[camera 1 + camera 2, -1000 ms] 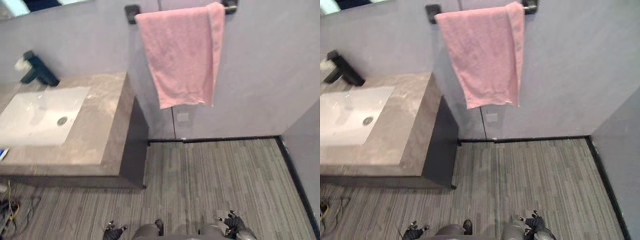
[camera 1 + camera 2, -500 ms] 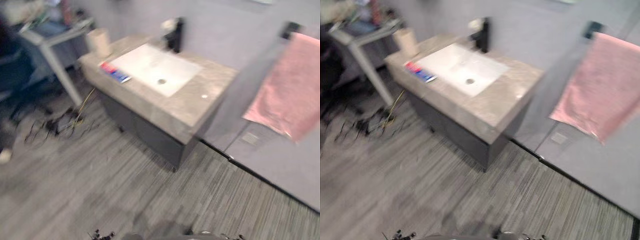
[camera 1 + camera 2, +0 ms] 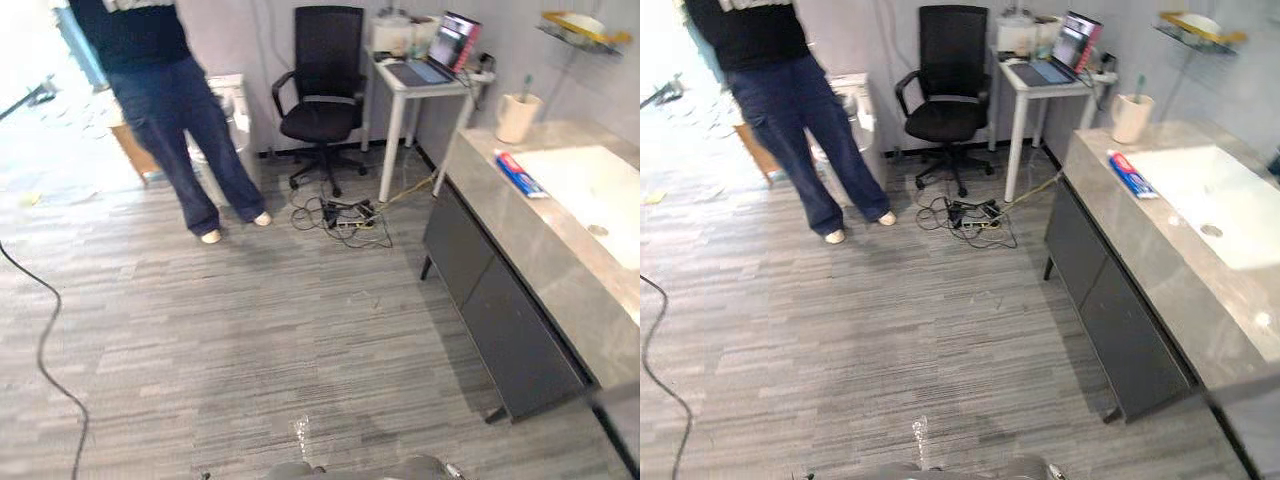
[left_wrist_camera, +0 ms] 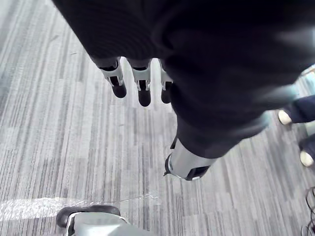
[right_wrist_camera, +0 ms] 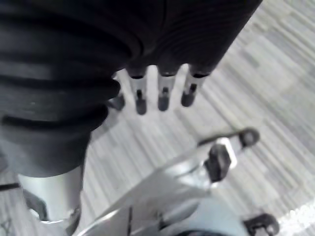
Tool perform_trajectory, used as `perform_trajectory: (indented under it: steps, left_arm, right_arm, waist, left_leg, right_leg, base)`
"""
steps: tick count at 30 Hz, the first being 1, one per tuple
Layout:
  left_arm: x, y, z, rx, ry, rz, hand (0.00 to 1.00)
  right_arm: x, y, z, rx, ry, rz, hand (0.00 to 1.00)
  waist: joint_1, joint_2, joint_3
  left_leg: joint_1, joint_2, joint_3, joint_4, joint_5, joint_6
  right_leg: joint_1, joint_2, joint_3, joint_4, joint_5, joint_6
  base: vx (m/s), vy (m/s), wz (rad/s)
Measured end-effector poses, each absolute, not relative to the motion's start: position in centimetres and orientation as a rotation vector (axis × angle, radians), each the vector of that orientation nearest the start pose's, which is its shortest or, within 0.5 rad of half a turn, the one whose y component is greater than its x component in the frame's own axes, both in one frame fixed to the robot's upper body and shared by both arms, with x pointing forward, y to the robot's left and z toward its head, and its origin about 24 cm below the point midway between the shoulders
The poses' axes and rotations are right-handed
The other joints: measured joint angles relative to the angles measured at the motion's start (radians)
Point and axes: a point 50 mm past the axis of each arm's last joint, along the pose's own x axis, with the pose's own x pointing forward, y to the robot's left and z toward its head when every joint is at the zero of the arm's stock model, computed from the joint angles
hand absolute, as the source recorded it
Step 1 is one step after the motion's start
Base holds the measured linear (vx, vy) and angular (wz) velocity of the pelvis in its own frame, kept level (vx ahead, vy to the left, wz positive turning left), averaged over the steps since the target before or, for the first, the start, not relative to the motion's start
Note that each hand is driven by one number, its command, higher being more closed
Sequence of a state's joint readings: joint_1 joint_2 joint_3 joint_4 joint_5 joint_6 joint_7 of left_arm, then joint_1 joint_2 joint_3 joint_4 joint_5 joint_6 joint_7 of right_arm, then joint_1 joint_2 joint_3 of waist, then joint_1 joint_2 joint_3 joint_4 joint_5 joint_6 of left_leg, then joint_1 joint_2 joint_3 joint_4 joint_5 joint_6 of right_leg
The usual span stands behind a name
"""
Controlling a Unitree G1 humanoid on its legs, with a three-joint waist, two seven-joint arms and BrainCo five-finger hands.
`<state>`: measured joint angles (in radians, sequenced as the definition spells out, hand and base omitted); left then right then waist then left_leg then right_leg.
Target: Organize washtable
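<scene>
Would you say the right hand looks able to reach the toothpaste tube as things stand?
Probably not yet: the right hand hangs low over the floor, and the toothpaste tube lies far ahead on the counter. Nothing stands between.

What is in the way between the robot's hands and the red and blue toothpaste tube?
Nothing visible. The left hand and right hand hang open above grey striped floor, which runs up to the grey stone washtable where the red and blue toothpaste tube lies.

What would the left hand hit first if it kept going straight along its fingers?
Most likely the floor. The left hand hangs with straight fingers pointing down at it, holding nothing, and nothing shows in between. How far off the floor lies is hard to judge.
</scene>
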<state>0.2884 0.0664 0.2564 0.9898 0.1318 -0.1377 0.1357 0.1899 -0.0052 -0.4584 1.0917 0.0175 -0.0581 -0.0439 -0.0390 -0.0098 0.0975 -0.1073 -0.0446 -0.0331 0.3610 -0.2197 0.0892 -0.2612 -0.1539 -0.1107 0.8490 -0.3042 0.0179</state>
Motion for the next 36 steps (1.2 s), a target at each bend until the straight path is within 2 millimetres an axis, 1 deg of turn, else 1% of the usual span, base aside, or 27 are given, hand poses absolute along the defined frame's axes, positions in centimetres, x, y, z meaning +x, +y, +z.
perform_trajectory:
  steps: [1,2,3,5,6,9,10,11,12,13,14,15,16,17,19,22,24,25,26,27,28,29,30,32,33,34,36]
  left_arm:
    - [2.9,22.1,-16.0,0.135,1.127,0.383,0.0]
    - [3.3,22.2,-15.9,0.14,1.118,0.381,0.0]
    - [4.1,22.2,-15.9,0.146,1.102,0.374,0.0]
    - [5.0,22.2,-15.8,0.15,1.08,0.368,0.0]
    - [5.6,22.1,-15.7,0.156,1.067,0.361,0.0]
    - [5.7,22.2,-15.7,0.155,1.061,0.367,0.0]
    - [5.0,22.2,-15.7,0.143,1.076,0.382,0.0]
    - [4.2,22.0,-15.8,0.122,1.089,0.404,0.0]
    - [4.3,22.1,-15.7,0.116,1.081,0.415,0.0]
    - [3.9,21.5,-15.9,0.07,1.088,0.451,0.0]
    - [3.5,21.4,-15.9,0.056,1.099,0.464,0.0]
    - [2.8,21.3,-16.0,0.049,1.117,0.474,0.0]
    - [2.2,21.4,-16.1,0.05,1.136,0.479,0.0]
    - [2.1,21.4,-16.1,0.053,1.141,0.481,0.0]
    - [2.2,21.9,-15.9,0.066,1.134,0.484,0.0]
    - [2.8,21.6,-16.0,0.057,1.12,0.481,0.0]
    - [3.7,21.7,-15.9,0.052,1.097,0.48,0.0]
    - [3.7,21.7,-15.9,0.052,1.097,0.481,0.0]
    - [3.7,21.6,-15.9,0.051,1.099,0.48,0.0]
    - [3.5,21.3,-16.0,0.042,1.105,0.477,0.0]
    - [3.3,21.6,-16.0,0.05,1.112,0.48,0.0]
    - [3.3,22.2,-15.9,0.071,1.114,0.48,0.0]
    - [3.9,22.6,-15.8,0.1,1.103,0.463,0.0]
    - [4.1,22.6,-15.8,0.11,1.104,0.453,0.0]
    - [4.3,22.6,-15.9,0.111,1.105,0.448,0.0]
    - [4.4,22.5,-16.0,0.109,1.118,0.439,0.0]
    - [4.3,22.4,-16.1,0.105,1.125,0.438,0.0]
  right_arm:
    - [3.1,-20.7,-17.0,0.214,1.184,-0.537,0.0]
    - [3.3,-20.4,-16.9,0.21,1.174,-0.518,0.0]
    - [3.2,-20.4,-16.8,0.192,1.167,-0.499,0.0]
    - [3.3,-20.4,-16.8,0.181,1.165,-0.488,0.0]
    - [3.4,-20.5,-16.7,0.169,1.165,-0.474,0.0]
    - [3.1,-20.4,-16.6,0.169,1.162,-0.477,0.0]
    - [2.2,-20.7,-16.6,0.168,1.179,-0.496,0.0]
    - [2.0,-20.8,-16.6,0.166,1.181,-0.497,0.0]
    - [2.0,-21.0,-16.5,0.167,1.176,-0.506,0.0]
    - [2.0,-21.9,-16.3,0.16,1.165,-0.528,0.0]
    - [2.0,-22.0,-16.3,0.16,1.165,-0.532,0.0]
    - [2.3,-22.1,-16.3,0.159,1.16,-0.533,0.0]
    - [2.7,-21.9,-16.4,0.163,1.161,-0.529,0.0]
    - [2.8,-21.8,-16.4,0.165,1.166,-0.526,0.0]
    - [4.1,-21.4,-16.5,0.167,1.148,-0.497,0.0]
    - [5.7,-21.2,-16.3,0.138,1.118,-0.455,0.0]
    - [7.0,-20.7,-16.2,0.129,1.09,-0.421,0.0]
    - [7.3,-20.5,-16.1,0.125,1.079,-0.409,0.0]
    - [7.8,-20.1,-16.0,0.116,1.059,-0.383,0.0]
    - [7.9,-19.5,-16.0,0.115,1.048,-0.366,0.0]
    - [7.9,-19.0,-16.1,0.125,1.055,-0.358,0.0]
    - [7.7,-17.9,-16.2,0.152,1.061,-0.347,0.0]
    - [7.7,-17.3,-16.3,0.154,1.065,-0.327,0.0]
    - [7.6,-17.4,-16.3,0.159,1.067,-0.326,0.0]
    - [7.7,-17.5,-16.2,0.159,1.065,-0.321,0.0]
    - [7.8,-18.0,-16.1,0.155,1.053,-0.33,0.0]
    - [7.8,-18.2,-16.1,0.159,1.047,-0.337,0.0]
  waist:
    - [0.0,-0.008,0.006]
    - [-0.001,-0.019,0.011]
    - [-0.002,-0.017,0.012]
    - [-0.002,-0.014,0.013]
    - [-0.002,-0.011,0.013]
    - [-0.002,-0.015,0.007]
    - [-0.003,-0.012,-0.021]
    - [-0.013,-0.003,-0.048]
    - [-0.021,0.007,-0.053]
    - [-0.022,0.046,-0.048]
    - [-0.01,0.047,-0.047]
    - [0.005,0.044,-0.044]
    - [0.006,0.034,-0.044]
    - [0.007,0.028,-0.045]
    - [0.012,0.003,-0.041]
    - [0.037,-0.001,-0.028]
    - [0.059,-0.007,-0.015]
    - [0.062,-0.007,-0.015]
    - [0.069,0.001,-0.015]
    - [0.088,0.021,-0.019]
    - [0.09,0.012,-0.023]
    - [0.085,-0.019,-0.041]
    - [0.08,-0.043,-0.051]
    - [0.08,-0.043,-0.049]
    - [0.081,-0.042,-0.041]
    - [0.082,-0.036,-0.035]
    - [0.081,-0.033,-0.031]
  left_leg:
    - [-0.001,0.0,-0.007,0.006,-0.006,0.004]
    - [0.004,0.001,-0.03,0.009,-0.016,-0.007]
    - [0.008,0.007,-0.058,0.019,-0.032,-0.014]
    - [0.017,0.022,-0.085,0.031,-0.054,-0.028]
    - [0.029,0.045,-0.103,0.043,-0.086,-0.048]
    - [0.093,0.097,-0.119,0.031,-0.147,-0.085]
    - [0.131,0.134,-0.114,0.005,-0.174,-0.098]
    - [0.098,0.161,-0.107,0.152,-0.185,-0.122]
    - [0.045,0.177,-0.106,0.298,-0.181,-0.123]
    - [-0.063,0.231,-0.14,0.57,-0.066,-0.173]
    - [-0.081,0.253,-0.14,0.65,-0.01,-0.179]
    - [-0.115,0.288,-0.113,0.79,0.019,-0.165]
    - [-0.144,0.303,-0.079,0.876,0.011,-0.156]
    - [-0.159,0.303,-0.063,0.89,0.004,-0.154]
    - [-0.222,0.283,-0.023,0.835,-0.007,-0.139]
    - [-0.271,0.265,0.051,0.632,-0.041,-0.135]
    - [-0.284,0.22,0.094,0.364,-0.043,-0.139]
    - [-0.283,0.207,0.093,0.281,-0.021,-0.138]
    - [-0.284,0.2,0.092,0.156,0.06,-0.109]
    - [-0.284,0.203,0.084,0.118,0.183,-0.095]
    - [-0.285,0.197,0.095,0.141,0.163,-0.097]
    - [-0.277,0.178,0.114,0.131,0.15,-0.088]
    - [-0.266,0.15,0.138,0.119,0.123,-0.073]
    - [-0.233,0.126,0.165,0.124,0.086,-0.056]
    - [-0.198,0.11,0.18,0.126,0.06,-0.042]
    - [-0.144,0.095,0.202,0.13,0.026,-0.032]
    - [-0.079,0.094,0.241,0.125,-0.003,-0.031]
  right_leg:
    - [-0.025,0.019,-0.005,-0.014,-0.008,0.014]
    - [-0.059,0.055,-0.009,-0.083,-0.008,0.019]
    - [-0.075,0.082,0.006,-0.185,-0.004,0.022]
    - [-0.09,0.088,0.013,-0.292,0.014,0.033]
    - [-0.103,0.084,0.017,-0.364,0.041,0.03]
    - [-0.087,0.067,-0.005,-0.381,0.057,0.014]
    - [-0.072,0.086,-0.03,-0.387,0.08,0.005]
    - [-0.059,0.114,-0.046,-0.386,0.109,-0.015]
    - [-0.056,0.137,-0.051,-0.375,0.135,-0.037]
    - [-0.013,0.207,-0.066,-0.353,0.096,-0.074]
    - [0.01,0.228,-0.061,-0.354,0.084,-0.086]
    - [0.064,0.264,-0.043,-0.356,0.063,-0.114]
    - [0.124,0.281,-0.025,-0.381,0.055,-0.124]
    - [0.154,0.285,-0.015,-0.403,0.055,-0.124]
    - [0.244,0.284,0.028,-0.493,0.057,-0.12]
    - [0.354,0.281,0.07,-0.59,0.061,-0.112]
    - [0.423,0.274,0.105,-0.608,0.055,-0.1]
    - [0.435,0.275,0.115,-0.608,0.048,-0.086]
    - [0.459,0.283,0.139,-0.607,0.033,-0.062]
    - [0.485,0.29,0.17,-0.607,0.014,-0.038]
    - [0.489,0.278,0.186,-0.605,0.007,-0.036]
    - [0.479,0.252,0.199,-0.589,0.008,-0.035]
    - [0.437,0.22,0.21,-0.512,0.008,-0.035]
    - [0.391,0.192,0.215,-0.373,0.008,-0.035]
    - [0.348,0.174,0.209,-0.247,0.021,-0.031]
    - [0.272,0.145,0.19,-0.023,0.049,-0.023]
    - [0.201,0.113,0.157,0.128,0.048,-0.02]
  base:
    - [0.07,-0.052,0.64]
    - [0.12,-0.078,0.61]
    - [0.19,-0.12,0.7]
    - [0.22,-0.144,0.51]
    - [0.22,-0.161,0.29]
    - [0.41,-0.321,0.1]
    - [0.62,-0.409,0.01]
    - [0.54,-0.335,0.06]
    - [0.54,-0.341,0.06]
    - [0.43,-0.3,-0.14]
    - [0.57,-0.348,-0.51]
    - [0.59,-0.3,-0.64]
    - [0.67,-0.33,-0.59]
    - [0.52,-0.253,-0.43]
    - [0.43,-0.168,-0.36]
    - [0.5,-0.044,-0.31]
    - [0.39,0.108,-0.3]
    - [0.38,0.161,-0.46]
    - [0.39,0.205,-0.68]
    - [0.41,0.231,-0.77]
    - [0.43,0.24,-0.59]
    - [0.44,0.223,-0.29]
    - [0.43,0.21,-0.17]
    - [0.38,0.242,-0.19]
    - [0.41,0.322,-0.27]
    - [0.31,0.261,-0.27]
    - [0.25,0.202,-0.49]
